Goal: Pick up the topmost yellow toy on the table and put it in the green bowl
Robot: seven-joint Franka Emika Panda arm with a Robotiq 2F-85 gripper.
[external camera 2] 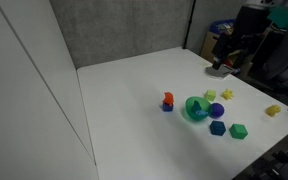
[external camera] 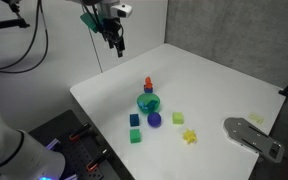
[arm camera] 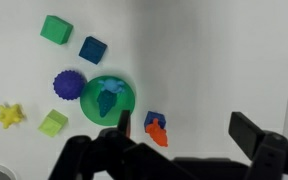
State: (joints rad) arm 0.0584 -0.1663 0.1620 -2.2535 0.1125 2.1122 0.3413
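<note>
Yellow star toy lies on the white table, free of the gripper, whose two dark fingers are spread wide with nothing between them. In the wrist view only the finger ends show, and the body behind them is a dark blur along the bottom edge. In an exterior view the gripper hangs high over the far left part of the table, well apart from the toys; in the opposite exterior view it melts into dark clutter at the far right and is hard to make out. Closest to the fingers in the wrist view is a red and blue toy, its shape unclear. Beside that sits the green bowl, which holds a light blue piece and a darker one. A purple spiky ball sits just left of the bowl, with a blue cube and a green cube beyond. A pale yellow-green cube lies between the bowl and the star, which is near the left edge. A flat grey object at the table's right edge cannot be identified.
</note>
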